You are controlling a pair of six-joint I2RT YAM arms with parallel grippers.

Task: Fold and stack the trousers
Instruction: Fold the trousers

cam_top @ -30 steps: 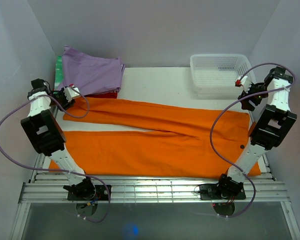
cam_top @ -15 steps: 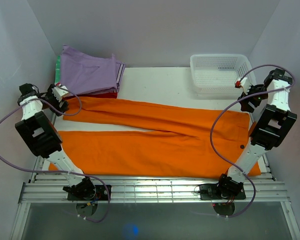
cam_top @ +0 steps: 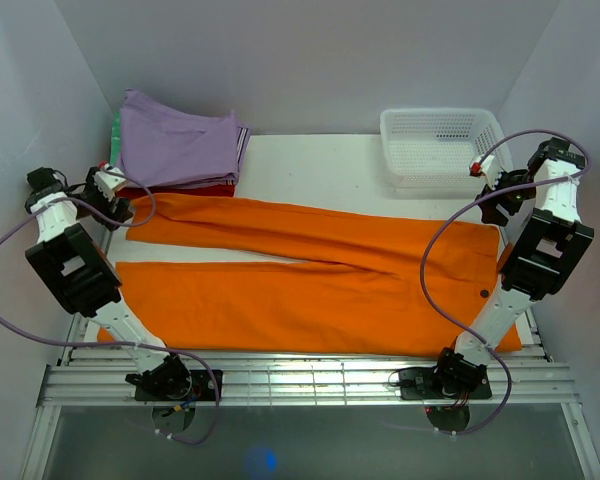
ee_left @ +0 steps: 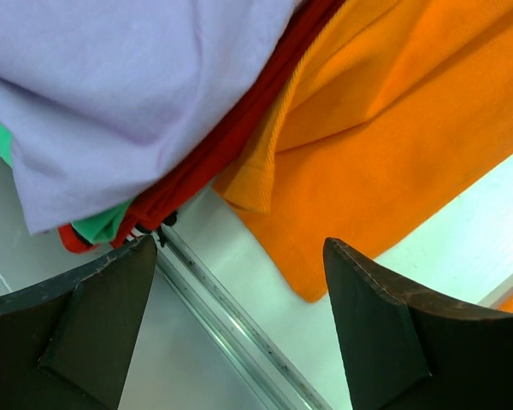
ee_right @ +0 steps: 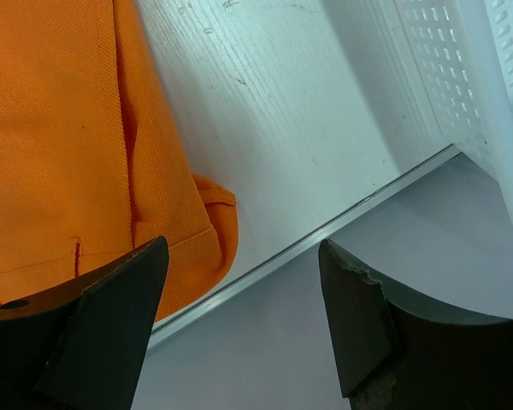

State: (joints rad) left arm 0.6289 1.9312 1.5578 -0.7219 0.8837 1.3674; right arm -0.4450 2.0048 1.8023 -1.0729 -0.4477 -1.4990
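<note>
Left end effector [cam_top: 108,192] has backed off the trousers [cam_top: 310,285] at the far hem, now spread and empty just beside the lilac garment pile [cam_top: 175,145]. Right end effector [cam_top: 492,190] spread too, well apart from that pile. Trousers lie flat on desk [cam_top: 320,165], hem touching pile. Judgement: pinch both leg hems low, fold evenly.

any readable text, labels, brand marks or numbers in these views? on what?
None readable in any view.
The orange trousers, the lilac garment and the white basket show no print or label.
The small red-and-white part on the right arm is too small to tell.
</note>
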